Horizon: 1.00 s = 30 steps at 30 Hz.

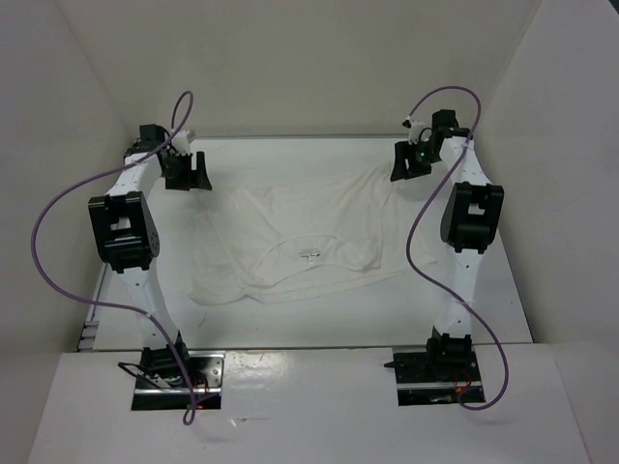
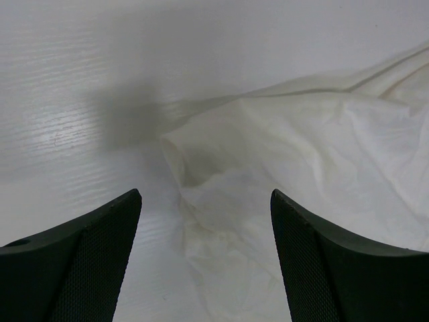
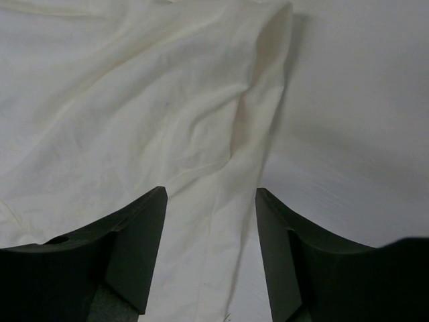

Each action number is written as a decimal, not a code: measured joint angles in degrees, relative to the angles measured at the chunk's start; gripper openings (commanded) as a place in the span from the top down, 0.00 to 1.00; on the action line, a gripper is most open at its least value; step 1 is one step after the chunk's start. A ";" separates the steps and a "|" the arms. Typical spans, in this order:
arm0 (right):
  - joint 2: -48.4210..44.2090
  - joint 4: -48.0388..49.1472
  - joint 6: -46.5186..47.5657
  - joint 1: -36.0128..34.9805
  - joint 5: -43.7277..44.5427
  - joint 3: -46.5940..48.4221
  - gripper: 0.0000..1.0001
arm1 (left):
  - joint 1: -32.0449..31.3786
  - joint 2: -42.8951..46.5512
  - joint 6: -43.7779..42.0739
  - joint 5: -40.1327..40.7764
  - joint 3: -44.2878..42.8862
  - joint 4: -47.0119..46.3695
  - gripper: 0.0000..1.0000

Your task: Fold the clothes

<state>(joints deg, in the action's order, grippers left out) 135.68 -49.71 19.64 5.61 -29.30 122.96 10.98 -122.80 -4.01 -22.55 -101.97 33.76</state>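
The clothes (image 1: 319, 217) lie spread and wrinkled on the table (image 1: 319, 319) between the two tools. The left gripper (image 2: 205, 192) hangs with its jaws apart and empty, a limp corner of cloth just ahead of its fingertips and the rest running off to its right, probably lined up to pinch that corner. The right gripper (image 3: 211, 190) also has its jaws apart, straddling the opposite edge with cloth beneath and to its left, seemingly so both corners can be lifted together.
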 measured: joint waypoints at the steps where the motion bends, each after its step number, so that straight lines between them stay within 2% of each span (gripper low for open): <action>1: 0.76 -0.04 -0.20 0.09 -0.26 0.42 0.40 | 0.02 -0.57 0.02 0.24 -0.52 -0.09 0.16; 8: 4.79 -0.46 -0.52 0.44 -1.53 1.57 0.42 | 0.04 -3.02 1.29 0.76 -1.03 -0.50 0.21; 14: 5.46 -0.92 -0.55 0.44 -1.84 1.92 0.42 | 0.02 -4.55 1.44 1.33 -1.03 -0.52 0.30; 18: 5.46 -0.94 -0.52 0.44 -2.01 2.29 0.42 | 0.04 -5.29 1.49 1.51 -1.03 -0.33 0.46; 19: 5.46 -0.94 -0.55 0.44 -2.03 2.29 0.42 | 0.04 -5.38 1.51 1.53 -1.03 -0.31 0.56; 24: 5.46 -0.96 -0.55 0.44 -2.03 2.29 0.42 | 0.04 -5.38 1.42 1.68 -0.87 -0.42 0.90; 27: 5.46 -0.96 -0.55 0.44 -2.05 2.29 0.42 | 0.02 -5.35 1.38 1.73 -0.09 -0.57 1.00; 30: 5.46 -0.96 -0.52 0.42 -2.08 2.29 0.42 | 0.11 -5.22 1.31 1.95 1.64 -0.70 1.00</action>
<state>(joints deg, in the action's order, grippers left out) 141.14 -50.68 19.11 6.02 -31.38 125.25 11.09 -128.03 -2.70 -20.60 -100.33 33.06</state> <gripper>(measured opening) 0.582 0.007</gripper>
